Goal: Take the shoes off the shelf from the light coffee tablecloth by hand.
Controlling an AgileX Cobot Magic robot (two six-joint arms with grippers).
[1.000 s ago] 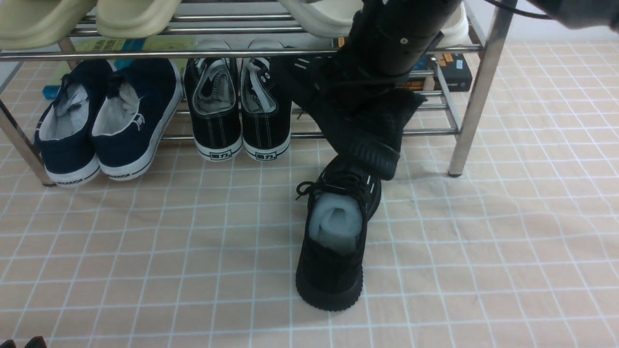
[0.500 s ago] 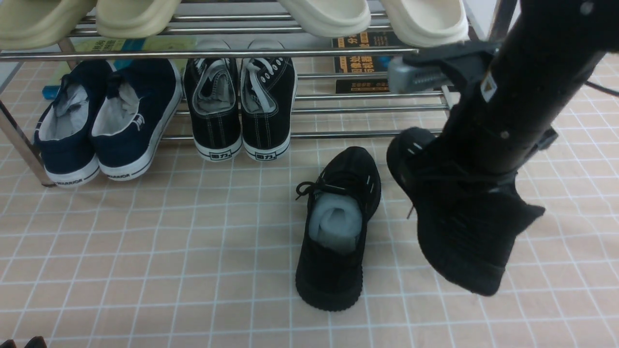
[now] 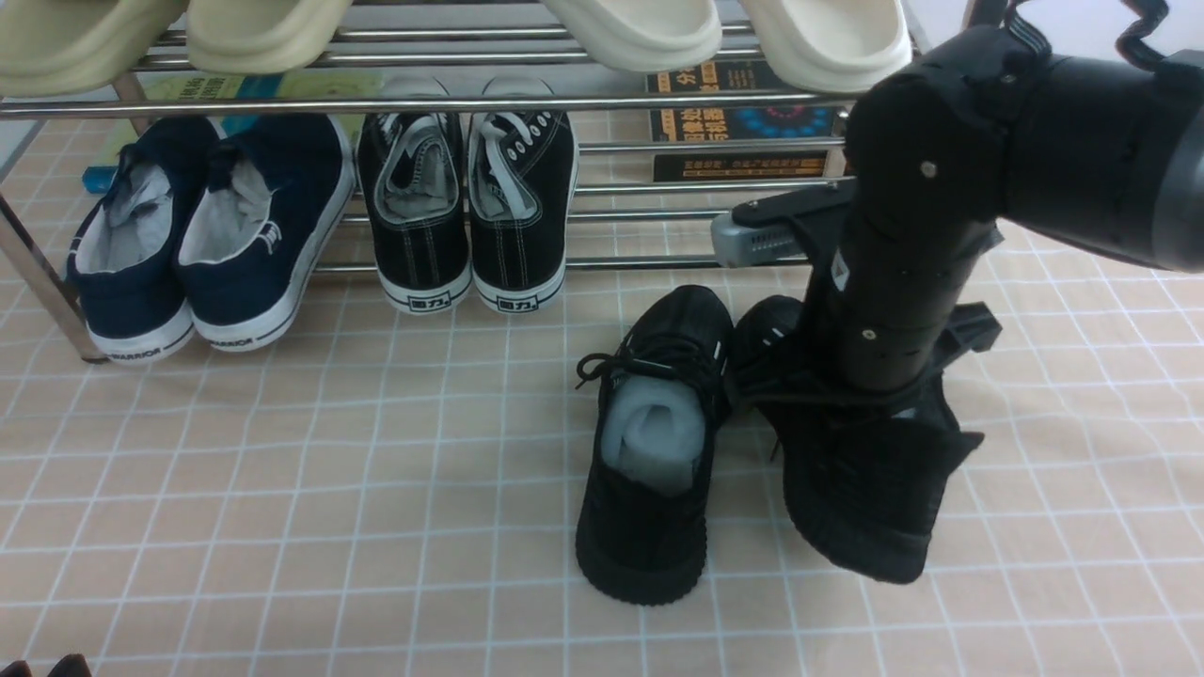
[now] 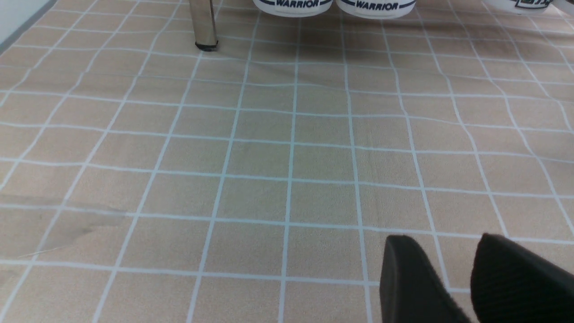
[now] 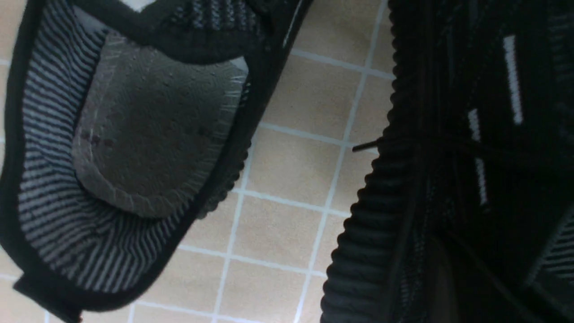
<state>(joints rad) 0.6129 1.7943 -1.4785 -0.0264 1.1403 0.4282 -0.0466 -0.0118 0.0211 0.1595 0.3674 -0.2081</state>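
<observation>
One black knit shoe [image 3: 654, 451] stands on the light coffee tablecloth [image 3: 282, 489] in front of the chrome shelf [image 3: 470, 103], pale stuffing showing in its opening. Just right of it, the second black shoe [image 3: 861, 480] hangs tilted from my right arm [image 3: 894, 282], heel low by the cloth. The right gripper is shut on this shoe, its fingers hidden in the dark knit [image 5: 448, 179]. The standing shoe's opening [image 5: 134, 148] shows beside it in the right wrist view. My left gripper [image 4: 453, 273] hovers open over bare cloth, far from both shoes.
Navy slip-ons [image 3: 207, 235] and black canvas sneakers [image 3: 466, 207] sit on the shelf's lower tier. Cream slippers [image 3: 263, 33] rest on the top tier. Books [image 3: 743, 122] lie behind the shelf. A shelf leg [image 4: 204, 24] stands ahead of the left gripper.
The right arm pulled the second shoe off the lower tier, swung it out to the right, then brought it back left and down beside the standing shoe.
</observation>
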